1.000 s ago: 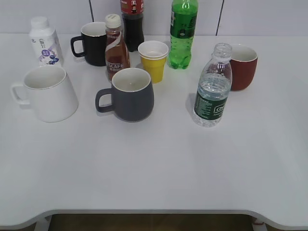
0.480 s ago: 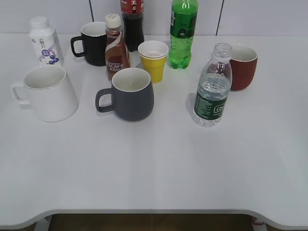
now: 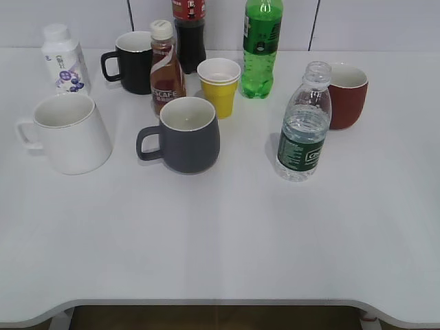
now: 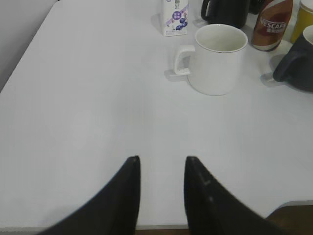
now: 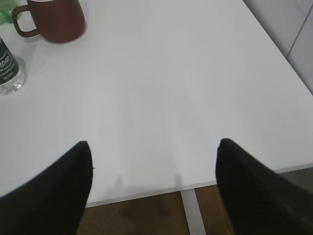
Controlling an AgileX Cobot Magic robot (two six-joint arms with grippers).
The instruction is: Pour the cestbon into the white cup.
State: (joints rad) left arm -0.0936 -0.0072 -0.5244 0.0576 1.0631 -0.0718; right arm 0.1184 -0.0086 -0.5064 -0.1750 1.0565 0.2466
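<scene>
The cestbon bottle [image 3: 303,127], clear with a dark green label and no cap, stands upright right of centre; its base shows at the left edge of the right wrist view [image 5: 7,68]. The white cup [image 3: 69,133] stands at the left with its handle to the left; it also shows in the left wrist view [image 4: 216,58]. Neither gripper shows in the exterior view. My left gripper [image 4: 161,159] is open and empty above the table's near edge, well short of the cup. My right gripper [image 5: 154,144] is wide open and empty over the near right edge.
A grey mug [image 3: 186,135], Nescafe bottle [image 3: 166,67], black mug [image 3: 131,62], yellow paper cup [image 3: 220,86], green soda bottle [image 3: 260,47], dark cola bottle [image 3: 189,31], red mug [image 3: 346,95] and small white bottle [image 3: 63,59] crowd the back half of the white table [image 3: 227,240].
</scene>
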